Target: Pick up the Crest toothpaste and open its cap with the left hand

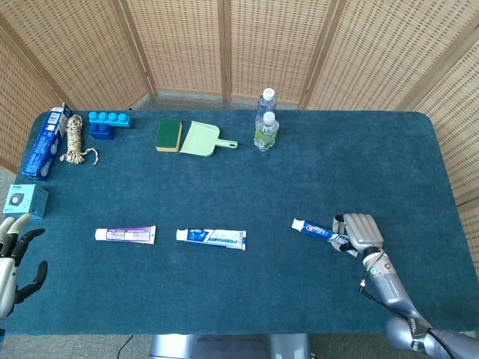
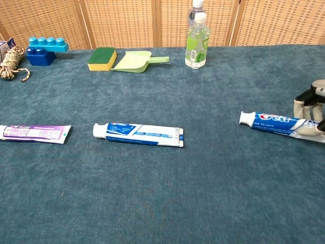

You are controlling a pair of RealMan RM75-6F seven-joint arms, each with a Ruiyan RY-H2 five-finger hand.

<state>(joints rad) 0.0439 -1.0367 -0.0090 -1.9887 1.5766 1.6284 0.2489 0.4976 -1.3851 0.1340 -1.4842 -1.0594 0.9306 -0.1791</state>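
Right hand (image 1: pixel 359 232) fingers are wrapped around the tail end of the Crest toothpaste (image 1: pixel 317 231), which is held tilted with its white cap (image 2: pixel 245 118) pointing toward 9 o'clock, at the table's 4 o'clock area. At 8 o'clock, by the table (image 1: pixel 299 172) edge, the left hand (image 1: pixel 10 258) is seen with fingers spread and nothing held. Two other toothpaste tubes are laid flat toward 7 o'clock: a purple-striped tube (image 1: pixel 125 234) and a blue-and-white tube (image 1: pixel 211 237), well apart from the Crest toothpaste.
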